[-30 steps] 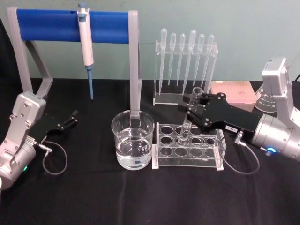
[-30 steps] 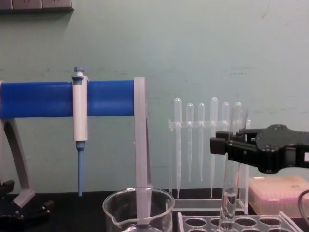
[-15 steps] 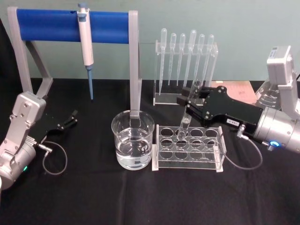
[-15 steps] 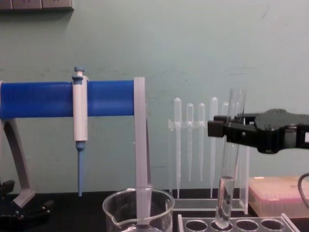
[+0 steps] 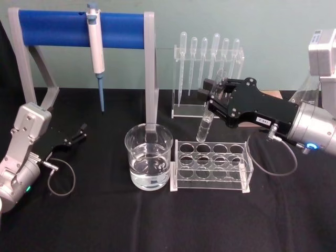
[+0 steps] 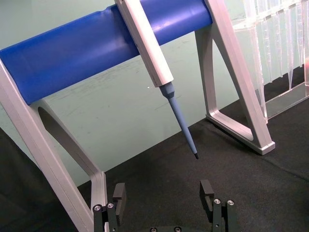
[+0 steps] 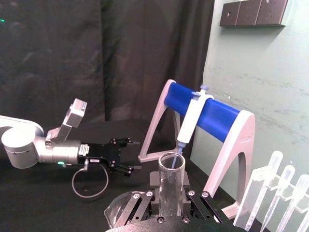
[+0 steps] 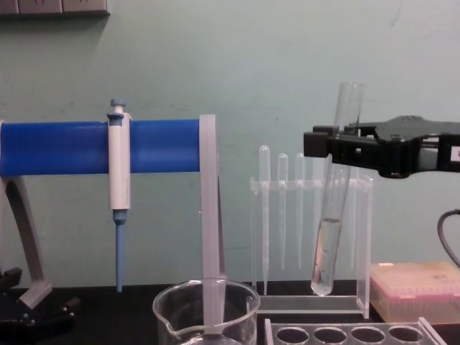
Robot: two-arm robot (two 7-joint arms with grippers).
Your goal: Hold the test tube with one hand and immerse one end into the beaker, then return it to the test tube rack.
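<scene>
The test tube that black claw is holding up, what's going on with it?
The robot's right gripper has its jaws shut on the test tube, holding it slightly tilted in the air above the clear rack. The tube's lower part holds clear liquid. The beaker, partly filled with clear liquid, stands just left of the rack. The left gripper sits idle, jaws open, near the blue pipettor stand.

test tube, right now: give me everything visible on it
The test tube is clear, colourless glass, straight, with a rimmed open mouth and a rounded bottom. Clear liquid fills about its lower third. It is slightly tilted, mouth up, clamped on its upper part between the right gripper's fingers. Its bottom hangs free, higher than the test tube rack, touching nothing else.
</scene>
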